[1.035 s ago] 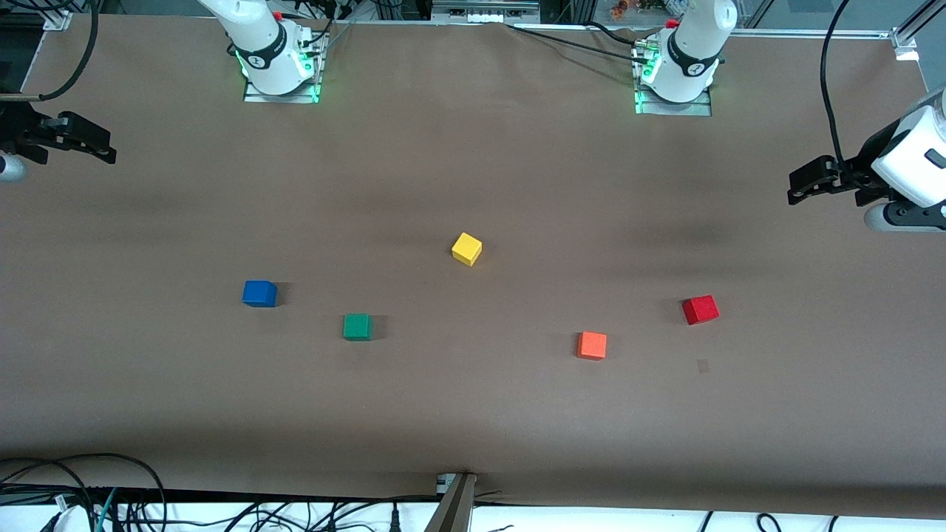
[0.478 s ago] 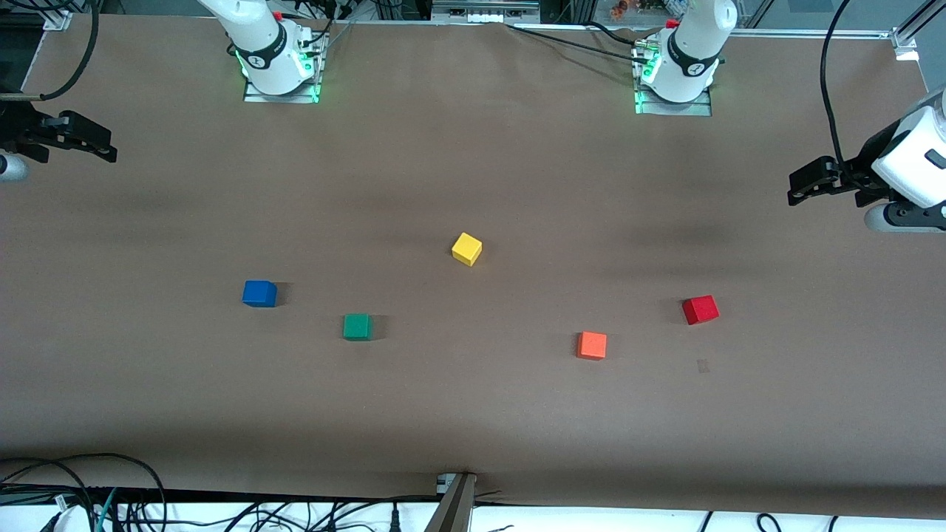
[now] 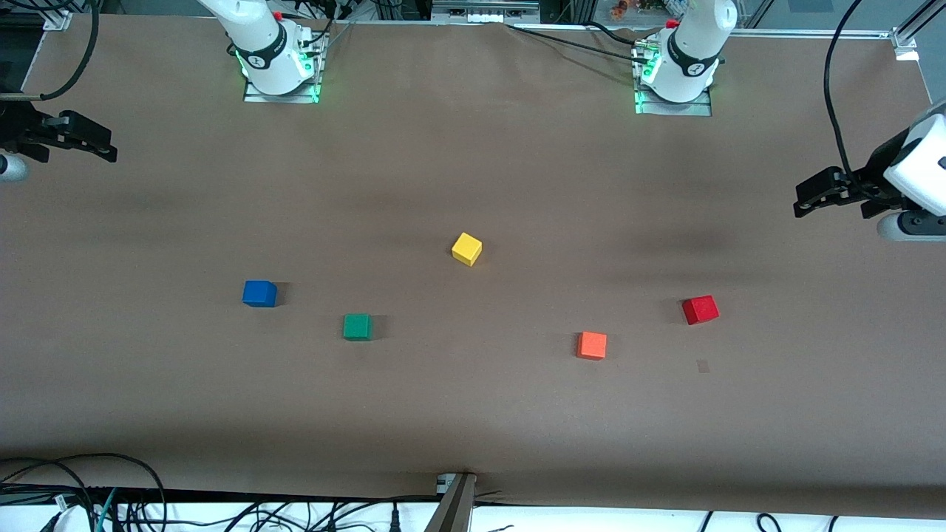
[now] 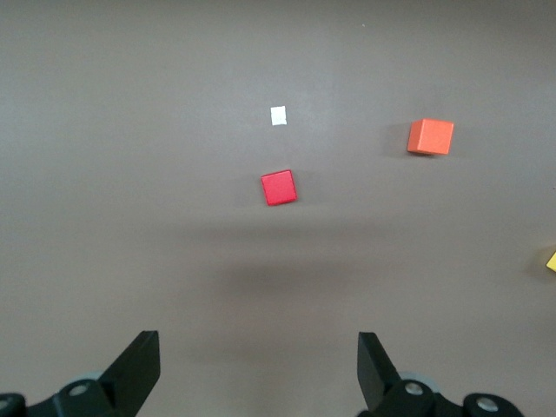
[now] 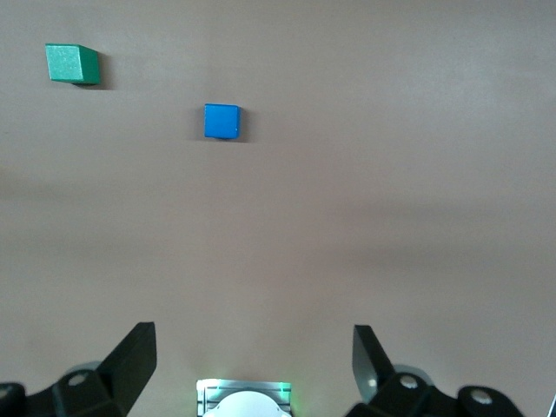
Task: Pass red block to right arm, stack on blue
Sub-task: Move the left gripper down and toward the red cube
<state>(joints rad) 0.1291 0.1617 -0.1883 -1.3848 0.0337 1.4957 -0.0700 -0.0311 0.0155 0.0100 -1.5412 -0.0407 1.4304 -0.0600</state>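
The red block [image 3: 700, 309] lies on the brown table toward the left arm's end; it also shows in the left wrist view [image 4: 279, 187]. The blue block [image 3: 259, 293] lies toward the right arm's end and shows in the right wrist view [image 5: 221, 121]. My left gripper [image 3: 813, 198] is open and empty, high over the table's edge at the left arm's end; its fingertips [image 4: 139, 360] show in the left wrist view. My right gripper [image 3: 89, 144] is open and empty, high at the right arm's end, and waits.
An orange block [image 3: 592, 345] lies beside the red block, slightly nearer the front camera. A green block [image 3: 358, 326] lies beside the blue one. A yellow block [image 3: 466, 248] sits mid-table. A small pale mark [image 3: 703, 366] lies just nearer the camera than the red block.
My left gripper has shifted slightly lower in the front view and toward the table's edge. The blocks and the right arm have not moved.
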